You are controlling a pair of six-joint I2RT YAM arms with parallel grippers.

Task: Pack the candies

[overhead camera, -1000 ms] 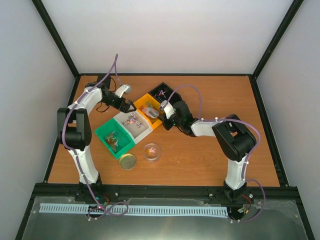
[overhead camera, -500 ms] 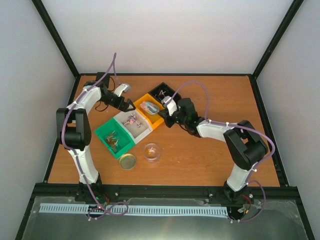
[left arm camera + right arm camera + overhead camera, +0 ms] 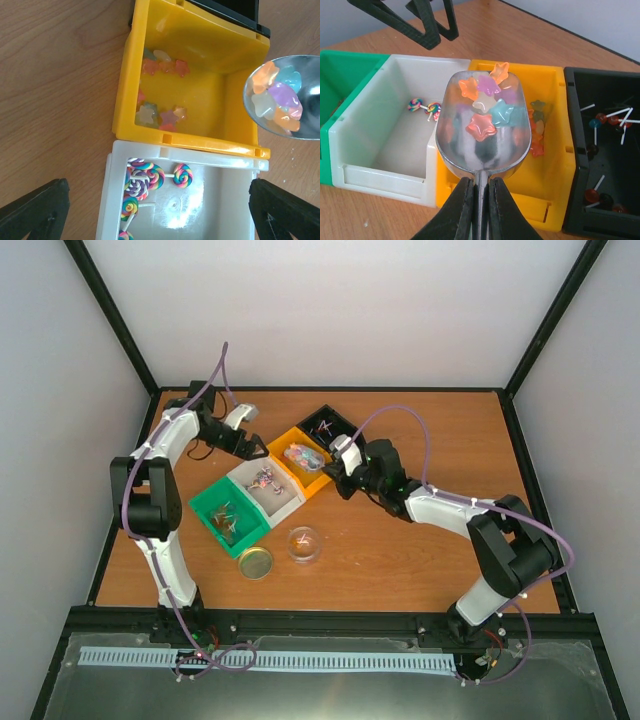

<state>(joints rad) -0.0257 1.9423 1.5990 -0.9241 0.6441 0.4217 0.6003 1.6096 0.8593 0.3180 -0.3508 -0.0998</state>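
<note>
Pale walls (image 3: 340, 300) and black frame posts (image 3: 113, 320) close in around my brown wooden table (image 3: 400, 560). Four open plastic bins stand on it in a diagonal row, and I take the yellow bin (image 3: 535, 200) as my mark. The white bin (image 3: 385, 175) touches its left side, the green bin (image 3: 345, 65) sits beyond the white one, and the black bin (image 3: 600, 225) touches its right side. Nearer my bases than the yellow bin, and well apart from it, stands a clear round dish (image 3: 305, 543) with a round gold lid (image 3: 255, 562) just beside it.

My left gripper (image 3: 160, 212) hangs released, jaws spread wide and grasping nothing, above the seam where the yellow bin meets the white bin. My right gripper (image 3: 480, 185) is clenched on the thin handle of a shiny metal scoop (image 3: 465, 150), and the scoop's bowl sits over the yellow bin.

A heap of star-shaped candies (image 3: 482, 125), translucent orange, pink, teal and white, fills the scoop's bowl. Loose star-shaped candies (image 3: 160, 65) lie on the yellow bin's floor, mostly along one wall. Swirled rainbow lollipops (image 3: 150, 177) lie in the white bin, in the corner next to the yellow bin. Round lollipops on white sticks (image 3: 605, 120) lie in the black bin.
</note>
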